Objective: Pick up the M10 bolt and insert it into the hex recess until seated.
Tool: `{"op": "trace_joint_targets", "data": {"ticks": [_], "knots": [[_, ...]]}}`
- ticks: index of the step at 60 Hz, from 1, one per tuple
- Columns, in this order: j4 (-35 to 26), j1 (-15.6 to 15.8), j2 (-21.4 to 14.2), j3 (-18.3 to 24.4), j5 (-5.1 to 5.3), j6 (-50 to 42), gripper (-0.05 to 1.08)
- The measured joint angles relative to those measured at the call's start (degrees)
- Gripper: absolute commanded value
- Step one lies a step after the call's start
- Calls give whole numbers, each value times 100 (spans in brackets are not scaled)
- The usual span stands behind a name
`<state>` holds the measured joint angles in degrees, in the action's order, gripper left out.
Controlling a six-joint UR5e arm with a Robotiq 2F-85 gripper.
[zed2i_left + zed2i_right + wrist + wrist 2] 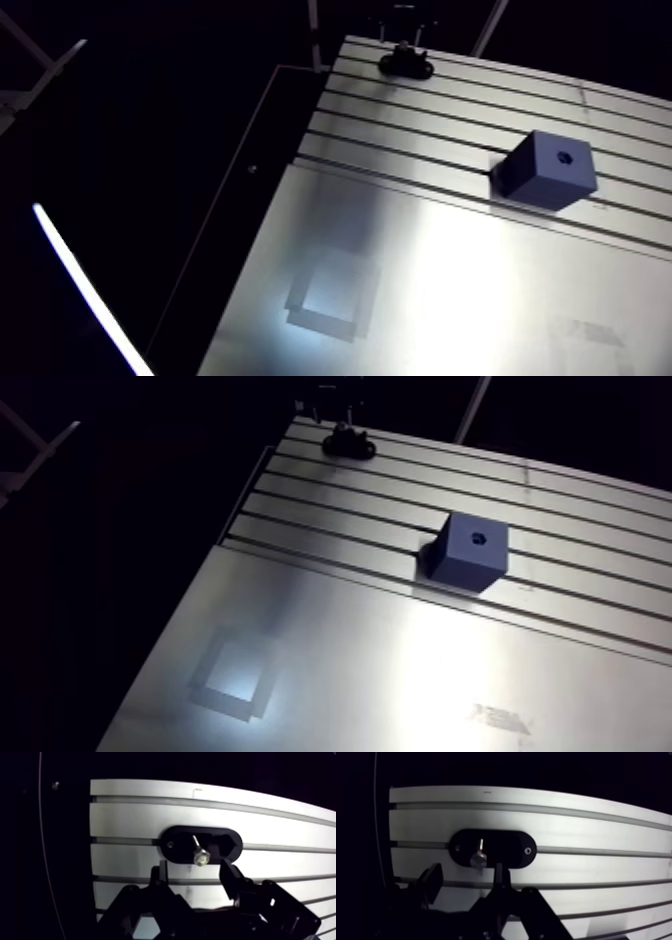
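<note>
The bolt (199,854) sits in a black oval holder (225,844) at the far edge of the bench (130,817). In the wrist view it is just ahead of the hand (194,870), roughly in line with the gap between the two fingers (230,877). The hand is open; its fingers are spread and nothing is between them.

The bolt is bright metal, with a wider shiny head and a thin straight shaft. I cannot tell for sure if it stands in the holder or lies tilted in it. I judge it to be stiff, small and rather light, but smooth and therefore slippery. It will not bend or break, but it can turn or slide out of a weak grip. The best place to hold it seems to be the head, on two opposite flat sides, so the shaft stays free and straight for the insertion.

The holder is matte black with rounded ends and a small screw at one end. The bench is brushed aluminium with long parallel slots and it reflects the light strongly. In the arm view a dark blue block (545,172) with sharp edges stands well apart from the holder, across several slots. On its top face there is a small dark hole (563,157), probably the recess for the bolt. Its hex shape is too small to see.
</note>
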<state>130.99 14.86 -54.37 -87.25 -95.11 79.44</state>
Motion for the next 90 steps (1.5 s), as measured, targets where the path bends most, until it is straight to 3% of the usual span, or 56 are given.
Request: {"op": "trace_joint_targets", "data": {"ticks": [90], "knots": [[-7, -66, 53, 20, -6, 28, 49]]}}
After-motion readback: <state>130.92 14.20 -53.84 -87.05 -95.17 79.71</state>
